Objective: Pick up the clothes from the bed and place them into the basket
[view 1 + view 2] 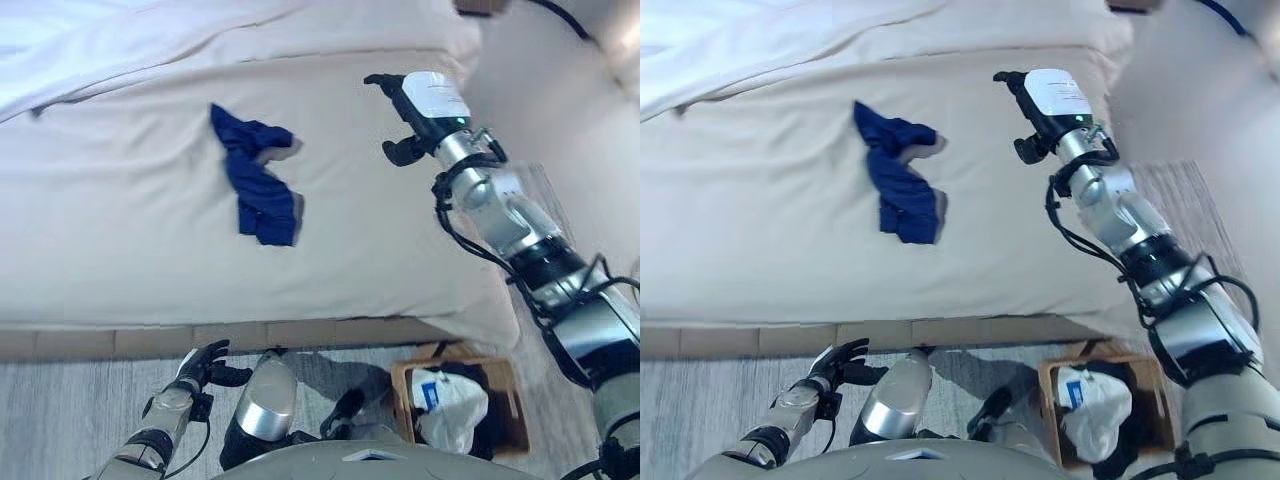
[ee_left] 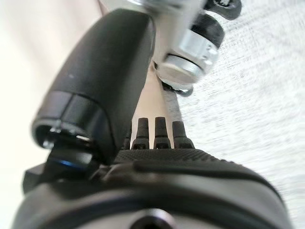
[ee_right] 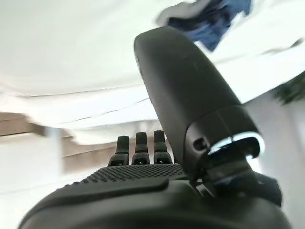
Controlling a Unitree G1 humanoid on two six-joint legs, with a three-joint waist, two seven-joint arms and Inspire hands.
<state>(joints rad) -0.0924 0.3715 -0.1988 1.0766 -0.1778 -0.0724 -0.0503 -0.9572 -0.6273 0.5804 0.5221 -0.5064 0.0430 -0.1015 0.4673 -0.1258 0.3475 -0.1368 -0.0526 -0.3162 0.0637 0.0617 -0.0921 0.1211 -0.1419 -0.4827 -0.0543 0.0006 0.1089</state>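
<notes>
A crumpled dark blue garment lies on the beige bed, left of centre. It also shows in the right wrist view as blue cloth past the thumb. My right hand hovers over the bed's right part, well right of the garment, fingers straight and holding nothing. My left hand hangs low by the bed's front edge above the floor, fingers relaxed and empty. A brown basket stands on the floor at the lower right, with white and dark clothes inside.
A white duvet is bunched along the bed's far side. A wooden bed base runs under the mattress front. Grey floor lies in front of the bed.
</notes>
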